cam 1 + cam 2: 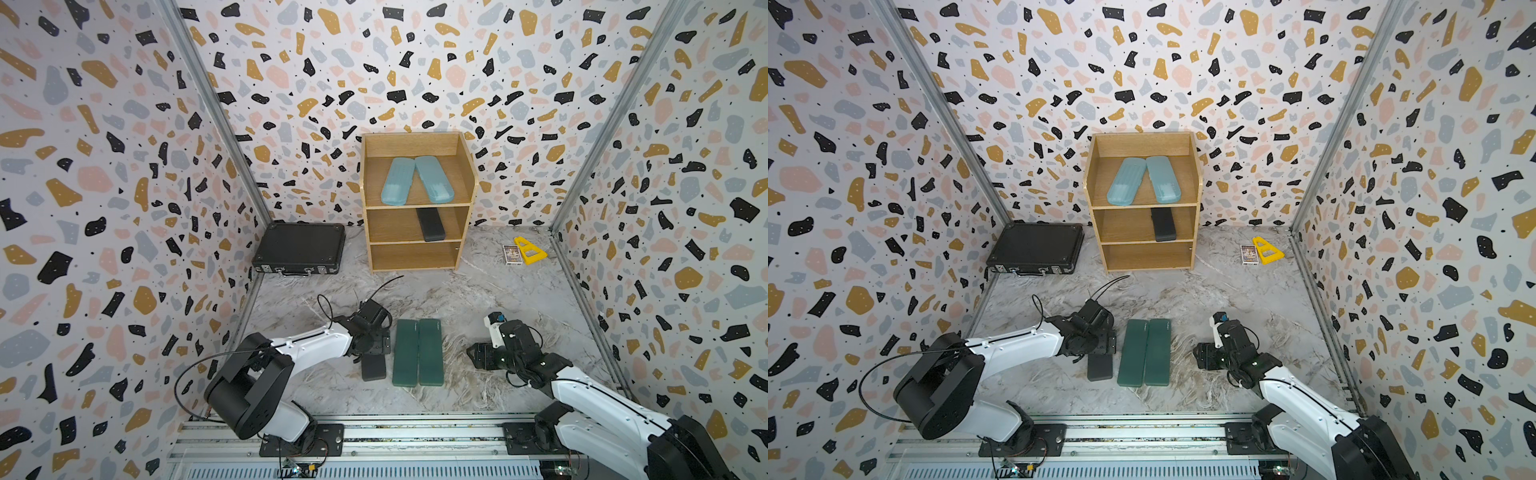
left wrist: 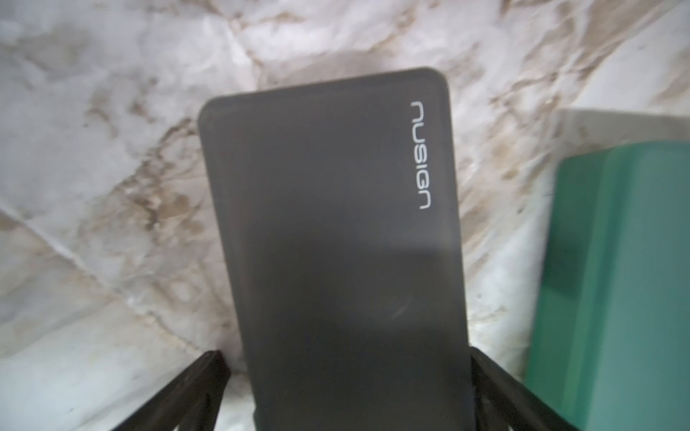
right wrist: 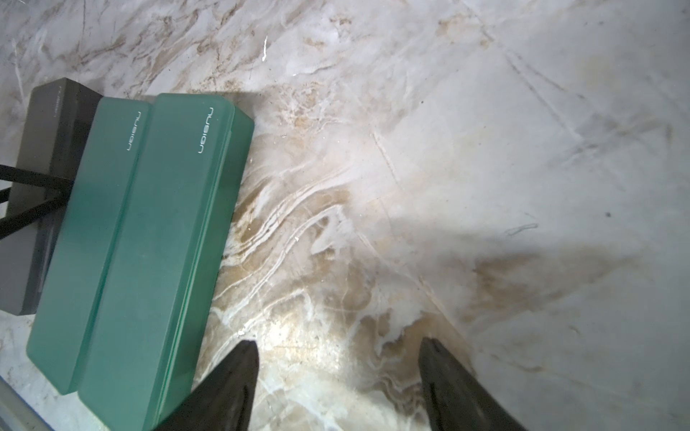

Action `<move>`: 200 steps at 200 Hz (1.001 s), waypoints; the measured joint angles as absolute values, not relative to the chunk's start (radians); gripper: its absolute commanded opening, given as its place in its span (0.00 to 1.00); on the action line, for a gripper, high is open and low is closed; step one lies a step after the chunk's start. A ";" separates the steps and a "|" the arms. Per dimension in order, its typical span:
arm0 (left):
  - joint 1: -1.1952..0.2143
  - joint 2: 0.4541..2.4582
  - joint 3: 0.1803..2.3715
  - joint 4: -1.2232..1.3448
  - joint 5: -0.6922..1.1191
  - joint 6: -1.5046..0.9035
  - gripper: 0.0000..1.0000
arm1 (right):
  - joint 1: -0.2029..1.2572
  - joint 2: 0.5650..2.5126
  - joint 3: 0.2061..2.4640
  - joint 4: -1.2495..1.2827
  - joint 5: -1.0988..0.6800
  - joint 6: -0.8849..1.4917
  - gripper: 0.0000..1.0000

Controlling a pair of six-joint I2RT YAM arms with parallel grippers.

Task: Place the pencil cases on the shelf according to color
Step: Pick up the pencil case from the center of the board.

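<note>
The left gripper [image 2: 345, 352] stands with jaws wide apart astride the black case [image 2: 328, 224], which lies flat near the counter's front edge, just beside the two green cases [image 1: 415, 353]. Closing squarely across its width, near mid-length, should keep it level for the shelf's [image 1: 467, 166] middle tier, beside its twin [image 1: 431, 224]. The right gripper [image 3: 338, 345] hangs parted over bare counter.
</note>
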State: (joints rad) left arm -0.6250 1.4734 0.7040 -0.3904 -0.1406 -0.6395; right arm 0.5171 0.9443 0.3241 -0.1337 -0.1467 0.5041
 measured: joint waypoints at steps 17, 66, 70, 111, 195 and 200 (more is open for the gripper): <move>-0.625 1.461 0.715 -0.442 -0.135 -0.640 1.00 | 0.517 0.944 0.324 -0.134 -0.149 0.504 0.73; -0.625 1.194 0.723 -0.585 -0.107 -0.667 1.00 | 0.517 0.944 0.324 -0.133 -0.156 0.504 0.73; -0.625 1.167 0.720 -0.592 -0.103 -0.672 1.00 | 0.517 0.944 0.324 -0.133 -0.158 0.504 0.73; -0.648 1.008 0.652 -0.646 -0.065 -0.724 1.00 | 0.517 0.944 0.324 -0.125 -0.170 0.504 0.73; -0.733 1.122 0.611 -0.603 -0.050 -0.783 0.99 | 0.517 0.944 0.324 -0.119 -0.176 0.504 0.74; -0.739 1.137 0.611 -0.596 -0.051 -0.785 0.99 | 0.517 0.944 0.324 -0.119 -0.176 0.504 0.73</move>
